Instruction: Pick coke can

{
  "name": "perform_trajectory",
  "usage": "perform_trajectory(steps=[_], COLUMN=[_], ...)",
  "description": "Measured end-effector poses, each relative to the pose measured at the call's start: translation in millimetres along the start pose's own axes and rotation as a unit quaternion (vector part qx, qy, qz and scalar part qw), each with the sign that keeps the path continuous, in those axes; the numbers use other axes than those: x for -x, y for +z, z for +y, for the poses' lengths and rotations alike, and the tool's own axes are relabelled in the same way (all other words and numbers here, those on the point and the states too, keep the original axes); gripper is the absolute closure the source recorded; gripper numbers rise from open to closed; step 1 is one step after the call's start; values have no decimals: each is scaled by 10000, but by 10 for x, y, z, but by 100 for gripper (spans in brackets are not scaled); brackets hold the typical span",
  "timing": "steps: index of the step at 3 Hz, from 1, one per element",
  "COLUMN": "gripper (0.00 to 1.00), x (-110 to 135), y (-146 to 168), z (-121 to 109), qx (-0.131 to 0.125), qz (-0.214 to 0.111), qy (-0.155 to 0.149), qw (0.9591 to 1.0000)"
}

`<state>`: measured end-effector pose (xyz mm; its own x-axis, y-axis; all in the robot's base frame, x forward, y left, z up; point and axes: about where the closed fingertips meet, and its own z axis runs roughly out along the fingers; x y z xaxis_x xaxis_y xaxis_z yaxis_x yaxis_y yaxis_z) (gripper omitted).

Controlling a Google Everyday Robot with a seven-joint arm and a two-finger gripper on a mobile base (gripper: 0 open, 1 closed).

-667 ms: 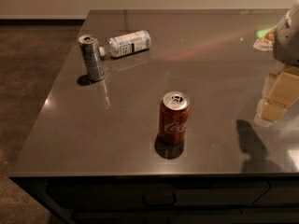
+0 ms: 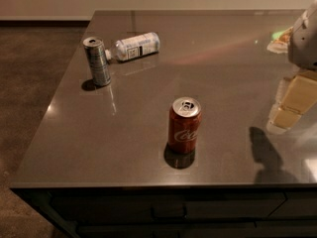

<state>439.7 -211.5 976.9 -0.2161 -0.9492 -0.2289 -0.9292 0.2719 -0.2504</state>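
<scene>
The coke can, red with white script and a silver top, stands upright on the dark grey table, near the front edge and about mid-width. My gripper, tan and blocky, hangs at the right edge of the camera view above the table. It is well to the right of the can and apart from it. The pale arm housing sits above it. The gripper casts a shadow on the table to the can's right. Nothing shows in the gripper.
A slim silver-grey can stands upright at the far left of the table. A clear white-labelled bottle lies on its side just behind it. The table's front edge is close below the coke can. Brown floor lies to the left.
</scene>
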Motion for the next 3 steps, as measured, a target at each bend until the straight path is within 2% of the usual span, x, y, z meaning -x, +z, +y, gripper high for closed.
perform_trajectory(steps=[1, 2, 3], gripper=[0, 0, 0], x=[151, 352, 564], y=[107, 265, 422], z=[32, 120, 260], qx=[74, 263, 505], qz=[-332, -678, -1075], qy=[49, 54, 98], qw=[9994, 9973, 9929])
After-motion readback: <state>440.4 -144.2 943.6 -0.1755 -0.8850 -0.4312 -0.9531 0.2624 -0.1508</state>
